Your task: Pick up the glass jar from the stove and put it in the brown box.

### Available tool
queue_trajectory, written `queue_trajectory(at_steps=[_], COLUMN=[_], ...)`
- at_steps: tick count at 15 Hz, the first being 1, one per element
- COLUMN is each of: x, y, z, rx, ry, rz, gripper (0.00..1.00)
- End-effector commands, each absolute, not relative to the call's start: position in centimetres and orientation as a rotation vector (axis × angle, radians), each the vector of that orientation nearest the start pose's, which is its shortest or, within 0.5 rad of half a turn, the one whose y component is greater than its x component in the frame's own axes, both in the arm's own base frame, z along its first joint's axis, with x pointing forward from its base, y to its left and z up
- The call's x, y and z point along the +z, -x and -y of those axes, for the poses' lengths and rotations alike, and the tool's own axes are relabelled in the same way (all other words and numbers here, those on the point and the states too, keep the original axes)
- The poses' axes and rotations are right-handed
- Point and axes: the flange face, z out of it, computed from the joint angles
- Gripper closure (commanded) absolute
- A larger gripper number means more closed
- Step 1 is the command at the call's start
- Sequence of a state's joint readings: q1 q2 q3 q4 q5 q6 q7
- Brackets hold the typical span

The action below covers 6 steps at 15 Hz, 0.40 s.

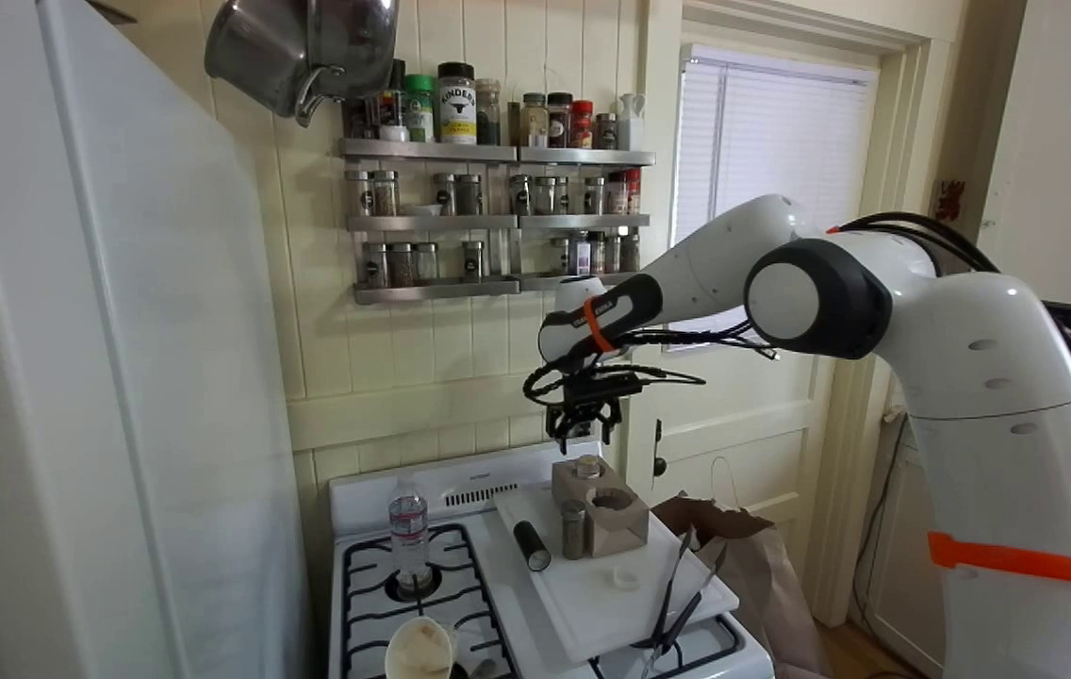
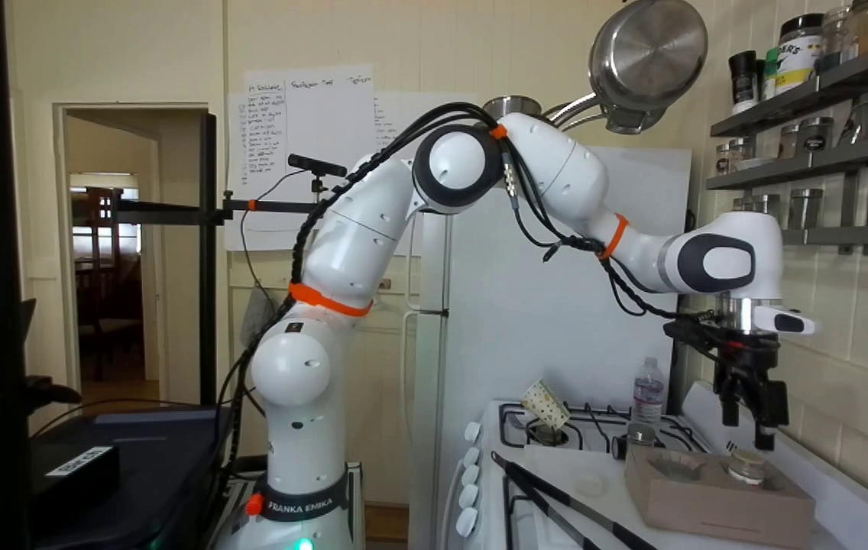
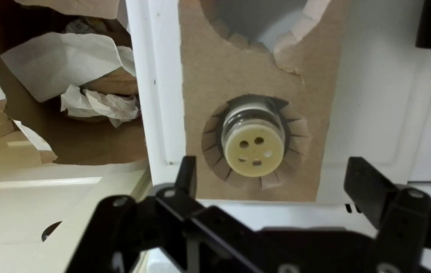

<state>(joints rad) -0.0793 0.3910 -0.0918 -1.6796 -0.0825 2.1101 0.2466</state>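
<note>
The black gripper gapes wide, holding nothing, above the round, cream-topped glass jar in the far hole of the brown cardboard box. Slippery and breakable, I'd guess: pinch its sides.

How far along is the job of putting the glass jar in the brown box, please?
Done, it seems: the glass jar sits in the brown box, top poking out. Under way: nothing held; the open hand hovers above the jar. Left: probably just moving clear, unless the second jar standing beside the box is meant.
</note>
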Motion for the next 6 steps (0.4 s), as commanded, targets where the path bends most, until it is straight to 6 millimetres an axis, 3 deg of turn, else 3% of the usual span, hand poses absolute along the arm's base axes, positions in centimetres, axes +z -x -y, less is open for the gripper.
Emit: queue_trajectory(at_steps=[1,3,4,6], x=[42.1,43.6,42.4,43.8], y=[-63.1,-61.1,-64.1,-62.7], z=[9.2,7.3,8.9,7.6], rx=[-0.092,-0.076,-0.113,-0.116], ry=[3.184,3.208,3.208,3.213], rz=[-0.47,-0.237,-0.386,-0.289], gripper=[0.0,0.0,0.0,0.0])
